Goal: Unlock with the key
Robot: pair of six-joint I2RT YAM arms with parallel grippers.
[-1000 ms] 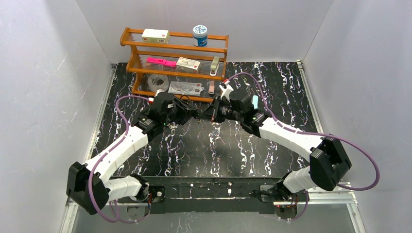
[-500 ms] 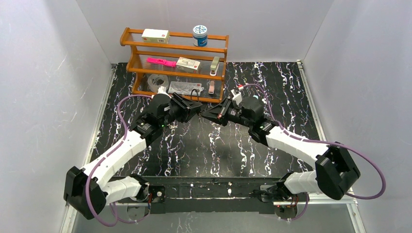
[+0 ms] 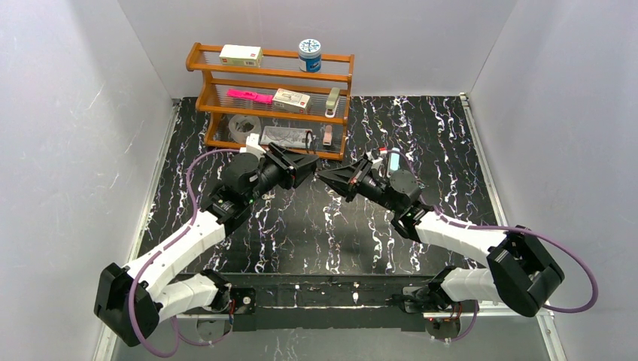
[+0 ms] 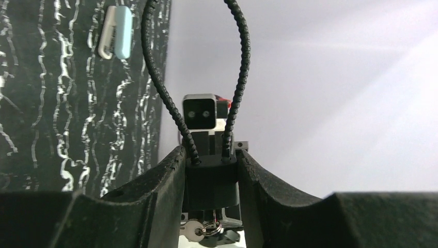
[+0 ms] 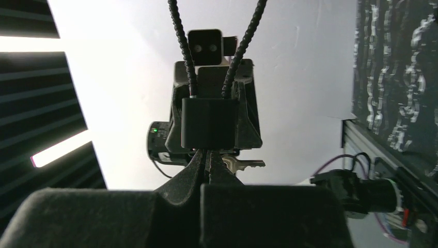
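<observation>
A black padlock (image 4: 212, 181) with a black cable loop (image 4: 239, 62) is held in the air between both arms. My left gripper (image 4: 212, 166) is shut on the padlock body, one finger on each side. The padlock also shows in the right wrist view (image 5: 209, 123). My right gripper (image 5: 209, 155) is shut right under the padlock's underside, on the key that goes into it; that key is mostly hidden by the fingers. A spare silver key (image 5: 248, 164) hangs on a ring beside it. In the top view, the left gripper (image 3: 302, 170) and right gripper (image 3: 326, 179) meet tip to tip.
A wooden shelf (image 3: 226, 111) stands at the back left, just behind the grippers, with boxes, a round blue tin (image 3: 309, 55), a pink item (image 3: 249, 95) and a tape roll (image 3: 244, 126) on it. The black marbled table (image 3: 429, 135) lies below, with white walls around it.
Both wrists have turned and the arms have shifted. The right forearm has swung lower and to the right. The grippers' meeting point has risen, and the padlock stays held.
</observation>
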